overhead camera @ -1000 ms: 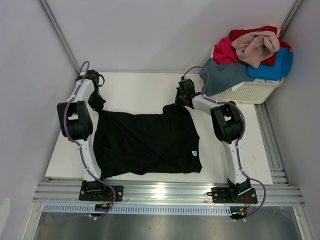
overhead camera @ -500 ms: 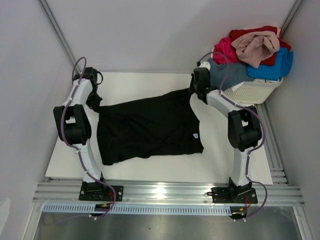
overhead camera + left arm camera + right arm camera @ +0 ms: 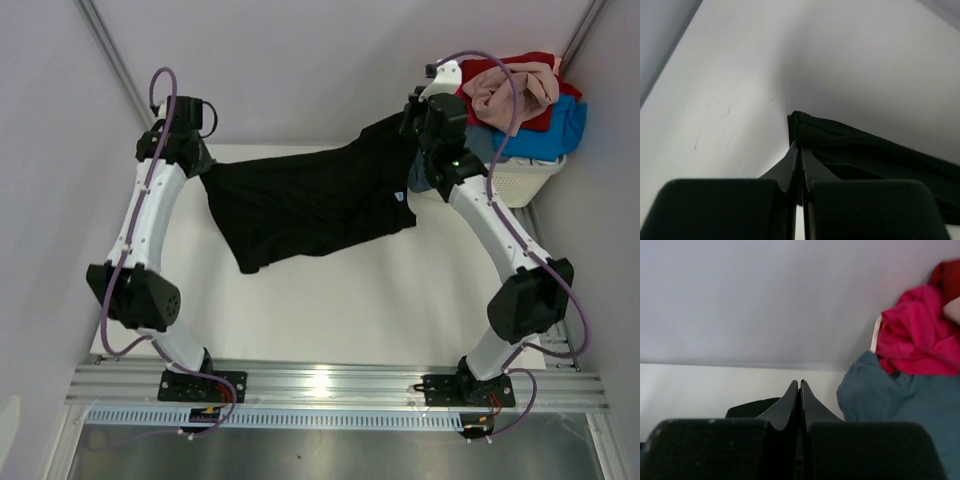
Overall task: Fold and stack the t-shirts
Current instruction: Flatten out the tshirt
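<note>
Your black shirt [image 3: 310,200] hangs stretched side to side over the far part of the table [image 3: 330,310], sagging towards you. Your left gripper [image 3: 197,165] and right gripper [image 3: 408,128] each pinch an upper corner.

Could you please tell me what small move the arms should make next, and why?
Probably keep raising both arms, lifting the black t-shirt further off the table: the left pincer and right pincer pinch its edge, and it hangs bunched.

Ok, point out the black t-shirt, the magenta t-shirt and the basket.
black t-shirt [image 3: 310,205], top external view, hanging body.
magenta t-shirt [image 3: 920,327], right wrist view, crumpled middle.
basket [image 3: 530,184], top external view, front wall.
</note>
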### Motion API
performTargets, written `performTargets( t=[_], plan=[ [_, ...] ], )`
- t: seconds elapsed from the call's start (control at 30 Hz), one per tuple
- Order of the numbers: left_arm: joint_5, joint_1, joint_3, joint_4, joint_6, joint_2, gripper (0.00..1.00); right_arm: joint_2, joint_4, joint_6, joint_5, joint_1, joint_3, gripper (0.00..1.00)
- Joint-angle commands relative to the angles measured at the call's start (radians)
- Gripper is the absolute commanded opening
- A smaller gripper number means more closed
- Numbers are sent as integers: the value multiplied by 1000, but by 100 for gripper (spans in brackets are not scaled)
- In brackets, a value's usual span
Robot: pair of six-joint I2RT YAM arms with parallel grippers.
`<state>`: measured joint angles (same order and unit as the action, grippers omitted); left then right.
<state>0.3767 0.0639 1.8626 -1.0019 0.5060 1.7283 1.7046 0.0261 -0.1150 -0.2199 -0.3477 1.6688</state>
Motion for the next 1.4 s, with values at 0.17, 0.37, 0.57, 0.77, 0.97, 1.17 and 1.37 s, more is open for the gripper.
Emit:
performTargets(
  t=[0.17, 0.37, 0.57, 0.77, 0.97, 1.17, 1.37],
  plan=[
    [142, 174, 60, 152, -308, -452, 1, -342, -29, 141, 30, 10, 89, 0],
    [45, 175, -98, 409, -434, -831, 0, -586, -107, 169, 86, 10, 25, 0],
    [158, 175, -140, 422, -474, -840, 0, -548, 15, 166, 82, 9, 128, 0],
    [87, 175, -161, 349, -425, -842, 1, -543, 31, 127, 97, 9, 91, 0],
    [59, 175, -158, 333, -420, -836, 1, -527, 38, 126, 86, 7, 80, 0],
    [42, 175, -163, 321, -406, -825, 1, -523, 40, 121, 96, 9, 62, 0],
    [22, 175, -158, 302, -399, -835, 1, -539, 51, 120, 106, 6, 49, 0]
  ],
)
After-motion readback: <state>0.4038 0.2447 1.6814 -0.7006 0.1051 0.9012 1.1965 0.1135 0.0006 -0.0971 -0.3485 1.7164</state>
